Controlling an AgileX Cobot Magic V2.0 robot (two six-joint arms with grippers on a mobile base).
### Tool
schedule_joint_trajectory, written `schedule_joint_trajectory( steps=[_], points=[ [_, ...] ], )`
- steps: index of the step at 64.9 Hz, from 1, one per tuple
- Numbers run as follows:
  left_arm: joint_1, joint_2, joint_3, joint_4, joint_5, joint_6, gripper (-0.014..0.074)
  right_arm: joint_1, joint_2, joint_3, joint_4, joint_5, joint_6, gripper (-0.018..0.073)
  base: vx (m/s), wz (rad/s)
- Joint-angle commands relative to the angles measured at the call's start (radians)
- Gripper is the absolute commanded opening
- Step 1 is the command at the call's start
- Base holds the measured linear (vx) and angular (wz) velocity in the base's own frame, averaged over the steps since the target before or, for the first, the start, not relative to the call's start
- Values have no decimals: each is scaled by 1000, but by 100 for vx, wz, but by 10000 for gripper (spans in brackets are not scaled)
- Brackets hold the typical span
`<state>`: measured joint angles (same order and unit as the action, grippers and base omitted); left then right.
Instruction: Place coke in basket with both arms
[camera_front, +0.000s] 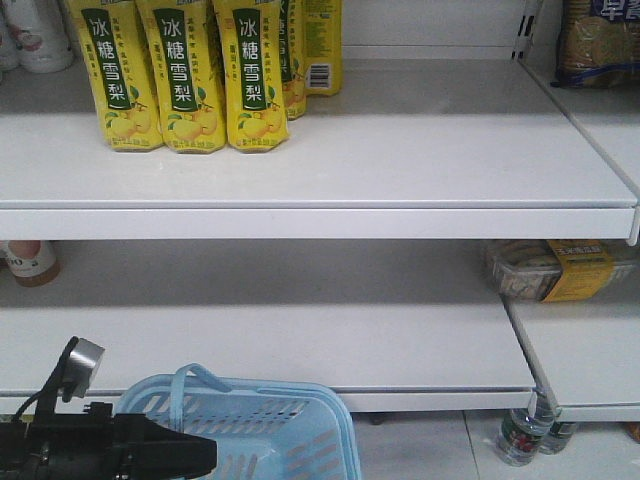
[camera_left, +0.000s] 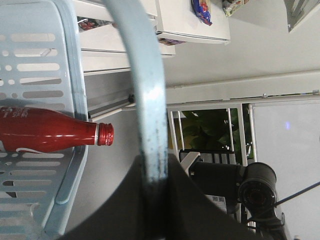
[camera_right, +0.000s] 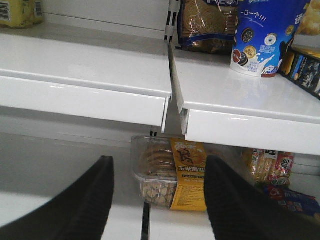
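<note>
Two white shelves (camera_front: 320, 190), flat and matte with squared front lips, fill the front view; five glossy yellow drink cartons (camera_front: 185, 75) stand at 11 o'clock on the upper one, and most of its surface from 12 to 3 o'clock is bare. The lower shelf (camera_front: 300, 350) is also largely open, with a clear plastic tray of biscuits (camera_front: 555, 270) at its 3 o'clock end.

The basket (camera_front: 260, 430), light blue moulded plastic with slotted walls and a rounded rim, sits at 6 o'clock below the lower shelf's edge, one loop handle (camera_front: 195, 385) standing upright. The black left arm (camera_front: 110, 450) lies at 7 o'clock, touching the basket's near side, a small silver-grey cylinder (camera_front: 85, 360) on top.

In the left wrist view the left claw (camera_left: 152, 200) is closed around the smooth, scuffed tube of the basket handle (camera_left: 147, 90), which runs from 12 to 6 o'clock. The coke (camera_left: 50, 135), a shiny red metal bottle shape with a ribbed red cap, lies on its side inside the basket at 9 o'clock, neck resting over the rim.

In the right wrist view the right claw (camera_right: 157, 200) is spread wide and holds nothing; its two dark tapered fingers (camera_right: 85, 200) frame the biscuit tray (camera_right: 170, 175), with free room between them
</note>
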<state>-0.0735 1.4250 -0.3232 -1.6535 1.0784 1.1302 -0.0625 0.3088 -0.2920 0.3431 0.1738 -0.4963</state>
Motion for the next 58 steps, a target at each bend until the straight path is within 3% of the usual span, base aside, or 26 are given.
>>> schedule_joint_trajectory(
  steps=[1,30,37,47,58],
  points=[
    [-4,-26,-24,-131,138,5,-6,-5,-61,12,-5,-74,-18,390,0,0],
    [-4,-26,-24,-131,138,5,-6,-5,-132,97,67,-105,-7,372,0,0],
    [-4,-26,-24,-131,138,5,-6,-5,-132,97,67,-112,-10,266,0,0],
    [-4,-26,-24,-131,138,5,-6,-5,-132,97,69,-112,-10,-16,0,0],
    [-4,-26,-24,-131,138,5,-6,-5,-132,97,79,-103,-8,-10,0,0]
  ],
)
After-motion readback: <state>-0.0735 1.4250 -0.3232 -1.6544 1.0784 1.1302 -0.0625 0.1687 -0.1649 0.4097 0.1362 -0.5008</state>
